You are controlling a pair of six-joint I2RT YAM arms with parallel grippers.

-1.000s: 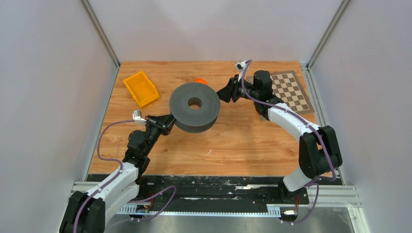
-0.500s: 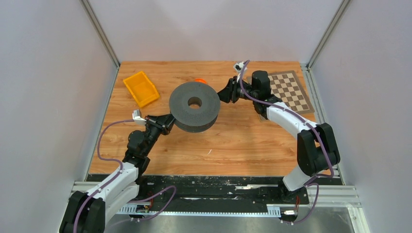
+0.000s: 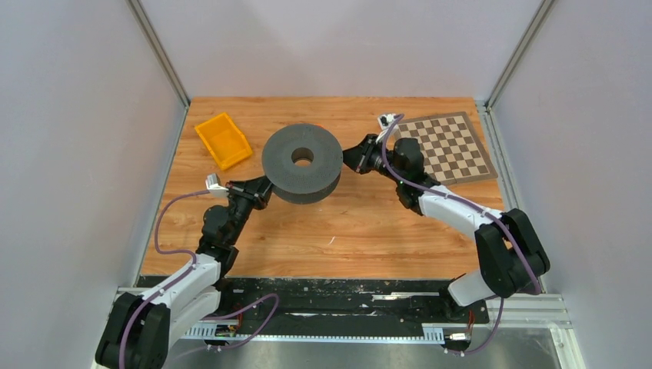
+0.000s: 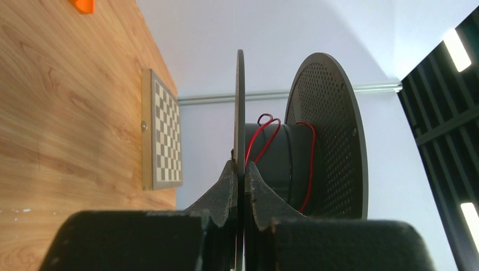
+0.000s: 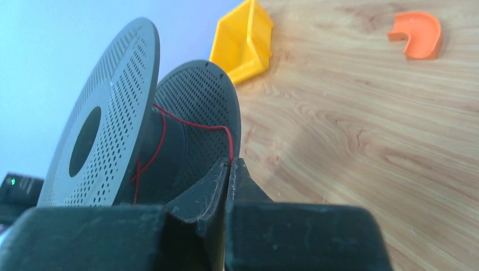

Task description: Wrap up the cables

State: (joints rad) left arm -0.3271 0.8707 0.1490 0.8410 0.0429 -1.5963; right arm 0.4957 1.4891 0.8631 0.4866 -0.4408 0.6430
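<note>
Well, the cable [image 4: 255, 141] is a hair-thin red wire, light and limp, and I judge it springy enough to jump off in loose loops if slack gets in; a hard tug would likely kink or snap it, so the best hold is a fingertip pinch close to where it leaves the drum, under gentle tension; a few slack turns lie round the dark drum of the reel [image 3: 301, 163], between its two perforated discs; the reel looks stiff and fairly light, and its thin disc rim is the natural place to grip; it sits tilted over the middle of the table [image 3: 369, 223], with the orange bin [image 3: 223, 141] to its far left and the checkerboard [image 3: 446, 146] to its far right; the left gripper [image 4: 240, 169] is clamped on the near-left rim of one disc, the thin plate sandwiched between its fingers; the right gripper [image 5: 230, 165] is at the reel's right side, its jaws fully together; the red strand runs from the drum past the disc edge straight into its fingertips, so it appears to pinch the cable's free end.
</note>
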